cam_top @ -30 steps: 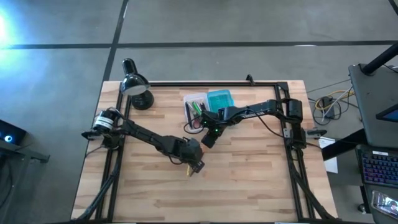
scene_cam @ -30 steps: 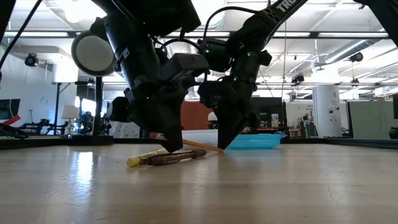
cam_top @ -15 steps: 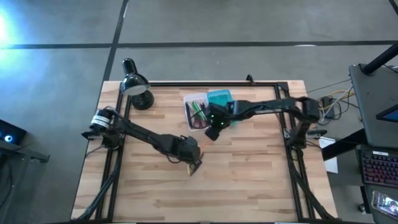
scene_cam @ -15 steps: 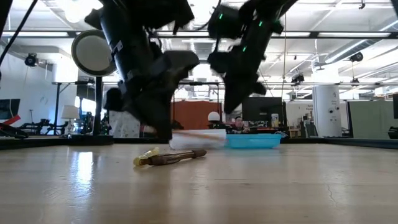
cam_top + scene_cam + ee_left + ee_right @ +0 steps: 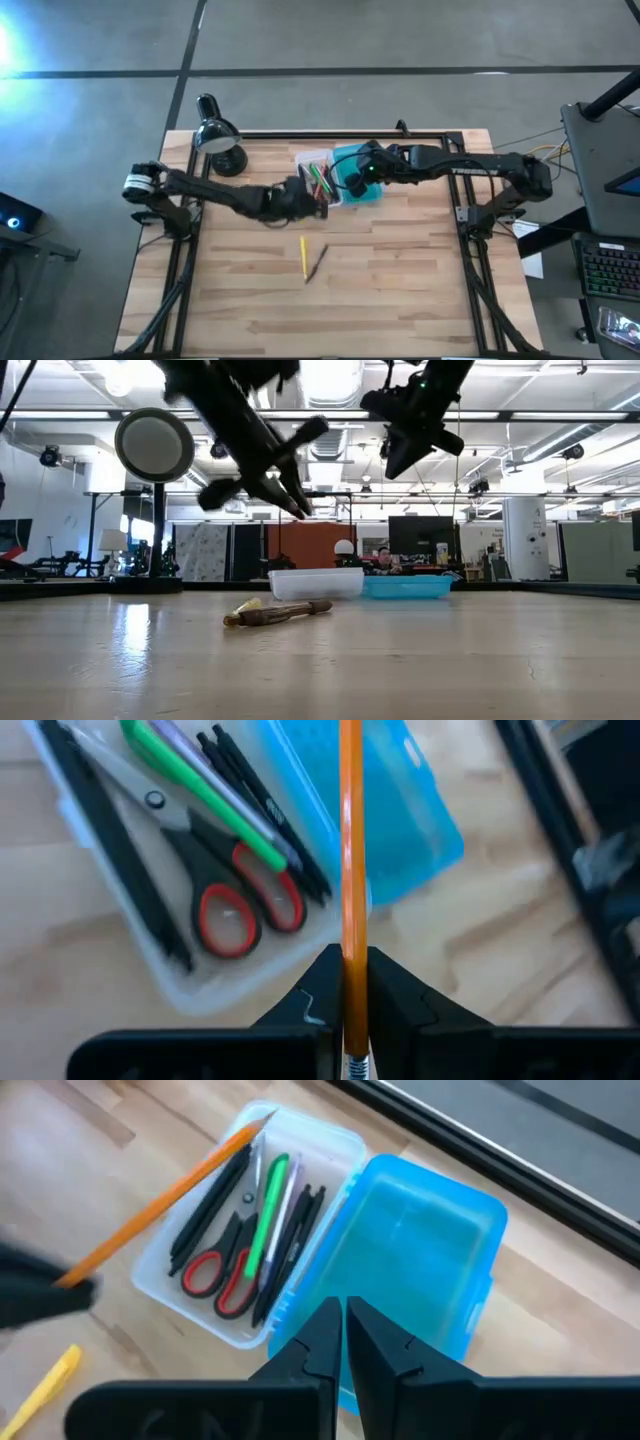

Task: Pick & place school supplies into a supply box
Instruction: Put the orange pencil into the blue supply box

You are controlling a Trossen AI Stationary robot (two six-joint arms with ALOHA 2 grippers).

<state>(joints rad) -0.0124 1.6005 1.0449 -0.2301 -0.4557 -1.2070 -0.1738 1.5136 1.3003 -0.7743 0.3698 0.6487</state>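
Observation:
The clear supply box (image 5: 318, 180) lies near the table's far edge with its teal lid (image 5: 358, 170) open beside it. Inside I see red-handled scissors (image 5: 240, 910), a green pen (image 5: 200, 795) and dark pens (image 5: 265, 810). My left gripper (image 5: 350, 960) hovers over the box's near side (image 5: 310, 202), shut on an orange pencil (image 5: 350, 850). My right gripper (image 5: 343, 1312) hangs shut and empty above the teal lid (image 5: 420, 1250). A yellow pen (image 5: 303, 257) and a dark pen (image 5: 317, 262) lie flat on the table's middle. My left gripper pinches the orange pencil between its two fingers near the ferrule end (image 5: 350, 1020). The pencil runs forward along the fingers. It is lifted clear, and its sharpened tip (image 5: 268, 1118) reaches out over the open clear box.
A black desk lamp (image 5: 220, 142) stands at the far left corner; its round head (image 5: 153, 445) shows in the low view. The black table frame (image 5: 330, 133) runs along the far edge. Bare wood stretches over the near half around the two pens (image 5: 275, 613).
My left gripper has risen from beside the yellow and dark pens, carrying the orange pencil up and toward the far edge, over the box. My right gripper has risen too and moved toward the far edge, above the teal lid. The two pens have stayed on the table.

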